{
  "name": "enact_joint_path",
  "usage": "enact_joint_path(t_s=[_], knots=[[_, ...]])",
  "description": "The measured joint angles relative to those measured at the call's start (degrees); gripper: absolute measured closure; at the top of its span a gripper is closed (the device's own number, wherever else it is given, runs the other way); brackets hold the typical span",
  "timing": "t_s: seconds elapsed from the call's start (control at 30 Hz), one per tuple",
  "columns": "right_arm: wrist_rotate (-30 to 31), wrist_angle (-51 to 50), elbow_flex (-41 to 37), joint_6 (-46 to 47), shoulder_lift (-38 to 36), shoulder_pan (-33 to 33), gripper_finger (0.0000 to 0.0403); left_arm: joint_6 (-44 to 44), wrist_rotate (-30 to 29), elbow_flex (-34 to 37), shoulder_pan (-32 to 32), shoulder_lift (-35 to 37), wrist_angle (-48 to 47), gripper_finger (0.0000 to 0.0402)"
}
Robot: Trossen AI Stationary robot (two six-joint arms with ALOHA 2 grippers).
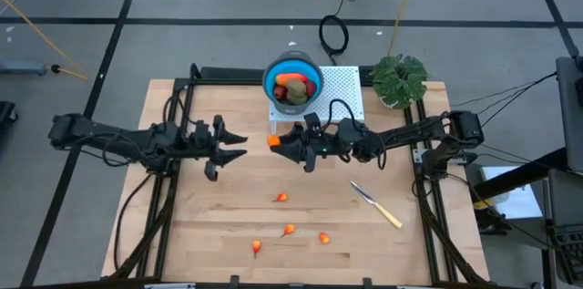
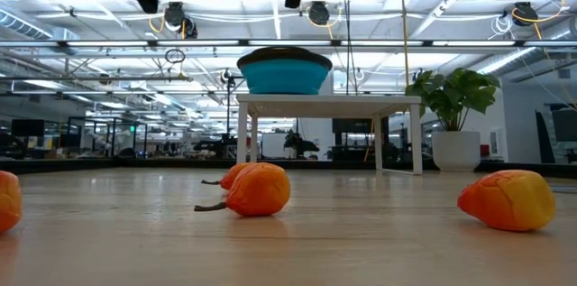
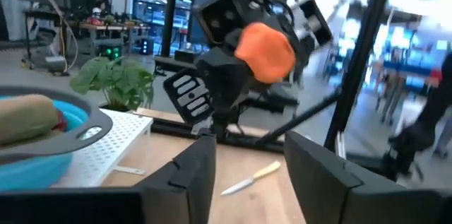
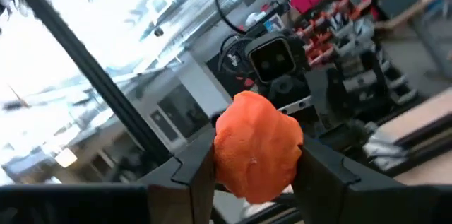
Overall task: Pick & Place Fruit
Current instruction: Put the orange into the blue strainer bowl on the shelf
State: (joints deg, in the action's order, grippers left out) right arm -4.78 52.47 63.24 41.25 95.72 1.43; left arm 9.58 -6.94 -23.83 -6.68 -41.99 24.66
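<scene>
We have the right claw [image 4: 256,171] clenched on a small orange fruit piece [image 4: 258,155], held in the air just in front of the blue bowl [image 1: 293,80], which sits on a white stand at the tabletop's [image 1: 200,234] far edge. The piece looks light, rounded and lumpy, with a matte skin that should not slip; the fingers pinch it across its middle, and we judge that the best hold, since it is small enough to be spanned whole. It is nearly as wide as long, so we cannot tell a clear long axis or which way it points. The left claw [image 1: 239,145] hangs released, level with the right one and to the left of the bowl. Four more orange bits [image 1: 281,198] lie on the tabletop, well in front of the bowl, and some show thin stems that would tell their direction.
</scene>
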Motion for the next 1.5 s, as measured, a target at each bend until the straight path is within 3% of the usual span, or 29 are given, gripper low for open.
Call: enact_joint_path(t_s=[0.37, 0.53, 0.73, 1.07, 1.23, 1.5], knots=[[0.60, -4.14, 0.00, -31.04, -1.69, 0.04, 0.0256, 15.16, -4.84, 0.00, 0.00, -6.63, 10.65, 0.0175], [9.37, -17.48, -0.02, -44.22, -6.13, 0.79, 0.0257, 14.90, -7.36, -0.41, 0.00, -8.21, 13.35, 0.0163], [22.83, -27.45, 0.02, -59.36, -10.50, 2.33, 0.0248, 9.45, -10.03, -6.32, 0.02, -12.86, 12.47, 0.0162], [37.72, -29.75, 0.00, -81.57, -11.72, 3.23, 0.0246, 5.63, -14.28, -22.26, 2.16, -24.97, -2.11, 0.0162], [40.89, -29.68, 0.00, -89.37, -11.78, 3.23, 0.0246, 2.43, -16.45, -28.24, 2.67, -30.52, -4.21, 0.0162], [41.01, -31.38, 0.00, -93.78, -11.78, 3.23, 0.0246, -0.67, -19.82, -36.33, 3.50, -37.84, -9.57, 0.0162]])
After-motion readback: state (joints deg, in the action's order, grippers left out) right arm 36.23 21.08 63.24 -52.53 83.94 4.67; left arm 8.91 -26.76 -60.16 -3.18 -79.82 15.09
